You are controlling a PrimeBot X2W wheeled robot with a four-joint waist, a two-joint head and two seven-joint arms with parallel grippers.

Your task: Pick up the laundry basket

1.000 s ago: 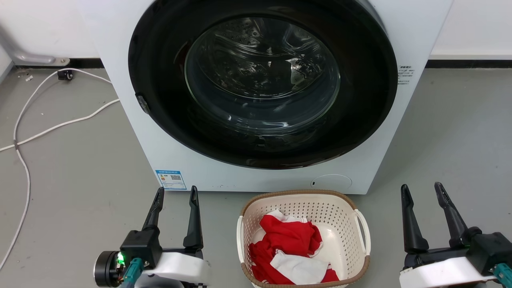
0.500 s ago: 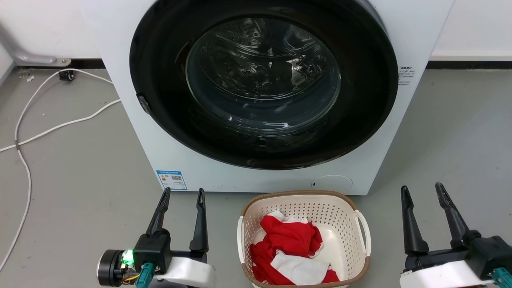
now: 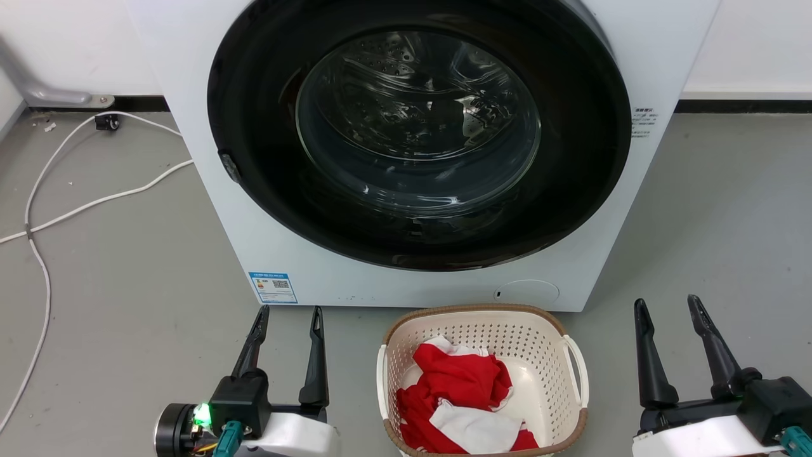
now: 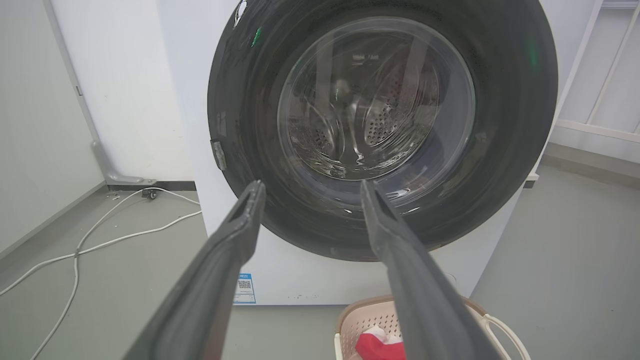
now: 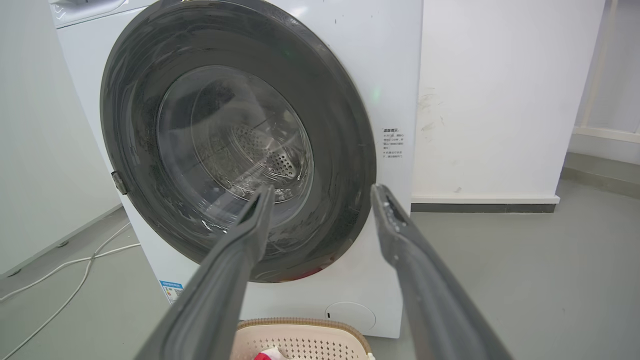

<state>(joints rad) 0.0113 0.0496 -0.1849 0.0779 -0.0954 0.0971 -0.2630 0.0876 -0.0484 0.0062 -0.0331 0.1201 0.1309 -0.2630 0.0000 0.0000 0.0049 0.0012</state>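
The laundry basket [image 3: 472,310], holding red and white cloth [image 3: 460,381], sits on the floor [image 3: 127,285] between the left tool [image 3: 290,311] and the right tool [image 3: 666,301], touching neither, and both tools have their fingers spread apart, gripping nothing.

The head camera looks forward and steeply down from above and behind both pincers: left gripper [image 3: 290,309] at its lower left, right gripper [image 3: 666,299] at its lower right, fingers pointing up toward the washing machine [image 3: 393,289] close ahead. Each wrist camera sits low behind its own pincer, looking nearly level along the spread fingers at the machine's round door [image 4: 375,100]. All three views share that door; the laundry basket [image 3: 472,308] lies between the pincers from the head, and below the fingertips in both wrist views.
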